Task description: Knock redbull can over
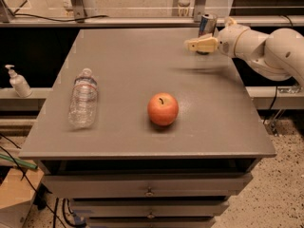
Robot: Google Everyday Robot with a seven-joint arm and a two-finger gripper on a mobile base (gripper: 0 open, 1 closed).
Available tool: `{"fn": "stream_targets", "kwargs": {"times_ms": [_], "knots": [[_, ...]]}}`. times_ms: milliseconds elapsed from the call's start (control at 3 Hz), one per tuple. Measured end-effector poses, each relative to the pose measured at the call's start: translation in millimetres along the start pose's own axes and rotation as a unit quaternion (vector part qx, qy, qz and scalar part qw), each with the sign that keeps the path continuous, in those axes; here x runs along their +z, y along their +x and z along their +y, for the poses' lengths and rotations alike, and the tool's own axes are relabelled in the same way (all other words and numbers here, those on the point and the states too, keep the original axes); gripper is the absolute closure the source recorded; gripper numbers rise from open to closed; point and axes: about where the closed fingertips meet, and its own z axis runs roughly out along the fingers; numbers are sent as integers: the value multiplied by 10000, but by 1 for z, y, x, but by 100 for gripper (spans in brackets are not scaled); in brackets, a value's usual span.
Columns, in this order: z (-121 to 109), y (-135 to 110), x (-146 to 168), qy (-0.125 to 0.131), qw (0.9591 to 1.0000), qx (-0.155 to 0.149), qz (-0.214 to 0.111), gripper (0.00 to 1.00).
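Note:
The redbull can (pixel 207 25) stands upright at the far right of the grey table (pixel 133 75), blue and silver with a silver top. My gripper (pixel 195 44) comes in from the right on a white arm. Its cream fingers (pixel 202 43) point left just in front of the can's lower part and cover it. I cannot tell whether they touch the can.
A red apple (pixel 163 109) sits near the middle front of the table. A clear plastic water bottle (pixel 83 98) lies on its side at the left. A white pump bottle (pixel 17 80) stands on a ledge left of the table. Drawers (pixel 149 190) are below the tabletop.

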Motion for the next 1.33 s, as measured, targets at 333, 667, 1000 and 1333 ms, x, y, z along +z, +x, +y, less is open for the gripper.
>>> {"fn": "stream_targets", "kwargs": {"times_ms": [333,667,1000,1333], "knots": [[-10,2,17,242,9997,0,53,0],[-15,6,27,272,9994,131,138,18],[-16,9,30,290,9990,178,297,40],[-8,2,25,197,9988,97,446,64]]}}
